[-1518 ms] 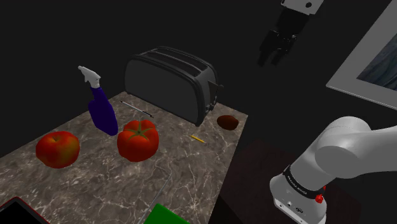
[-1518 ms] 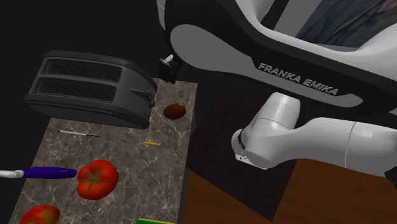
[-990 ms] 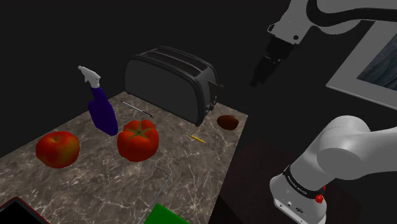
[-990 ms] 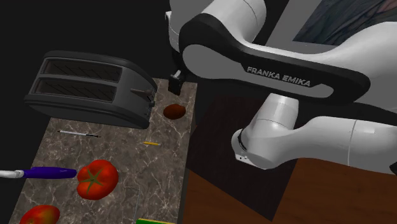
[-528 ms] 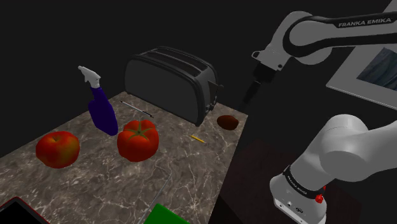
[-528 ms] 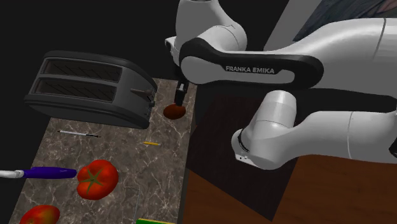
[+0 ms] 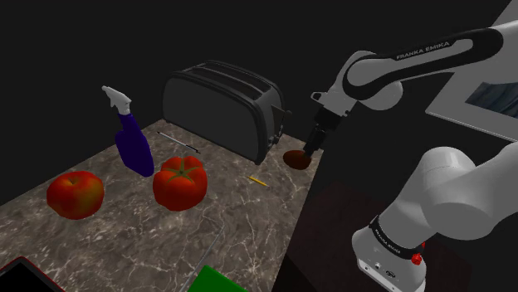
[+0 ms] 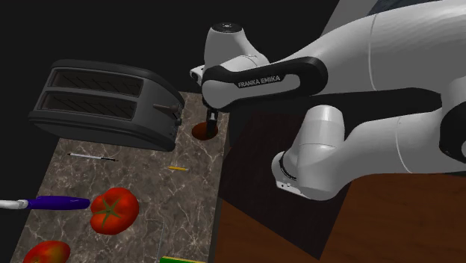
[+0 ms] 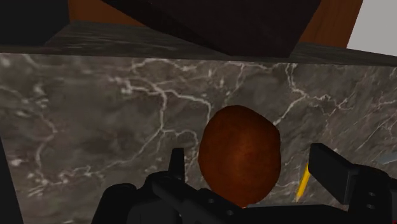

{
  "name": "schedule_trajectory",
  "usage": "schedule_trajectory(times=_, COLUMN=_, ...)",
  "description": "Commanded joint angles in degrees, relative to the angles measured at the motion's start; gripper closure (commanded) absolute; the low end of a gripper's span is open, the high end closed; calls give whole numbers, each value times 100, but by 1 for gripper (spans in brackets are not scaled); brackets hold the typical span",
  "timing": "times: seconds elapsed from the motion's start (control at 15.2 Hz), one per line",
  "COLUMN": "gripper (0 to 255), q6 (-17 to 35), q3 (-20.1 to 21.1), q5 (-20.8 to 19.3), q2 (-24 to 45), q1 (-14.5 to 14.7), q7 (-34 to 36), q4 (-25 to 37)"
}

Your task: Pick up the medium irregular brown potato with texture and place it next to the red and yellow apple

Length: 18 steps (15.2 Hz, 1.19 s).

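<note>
The brown potato [image 7: 295, 160] [image 8: 200, 133] lies on the marble counter [image 7: 124, 240] near its edge, just in front of the toaster's end. My gripper [image 7: 308, 152] [image 8: 211, 125] has come down right over it. In the wrist view the potato [image 9: 240, 153] sits between the fingers of the open gripper [image 9: 251, 164], and neither finger touches it. The red and yellow apple [image 7: 75, 194] [image 8: 45, 252] rests far away toward the shoulder view's left, beyond a red tomato [image 7: 179, 182] [image 8: 114, 210].
A black toaster [image 7: 224, 108] [image 8: 104, 101] stands close behind the potato. A purple spray bottle [image 7: 133, 143], a thin pen [image 8: 91, 156], a small yellow pencil [image 7: 256, 179] [image 9: 303, 184] and a green item [image 7: 217, 280] are also on the counter. The counter edge drops off beside the potato.
The gripper has come down from high above the counter's edge to the potato. Everything on the counter has stayed where it was.
</note>
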Motion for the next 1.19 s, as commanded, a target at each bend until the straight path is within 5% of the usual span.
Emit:
schedule_trajectory(times=0.0, gripper=0, q6=200, q3=-20, q5=101, q2=111, q1=95, q7=-77, q4=-85)
schedule_trajectory(times=0.73, gripper=0, q6=565, q3=-53, q5=308, q2=346, q1=283, q7=-197, q4=-206)
schedule_trajectory(times=0.79, gripper=255, q6=565, q3=-53, q5=308, q2=346, q1=283, q7=-197, q4=-206)
schedule_trajectory(times=1.12, gripper=255, q6=565, q3=-53, q5=308, q2=346, q1=283, q7=-197, q4=-207)
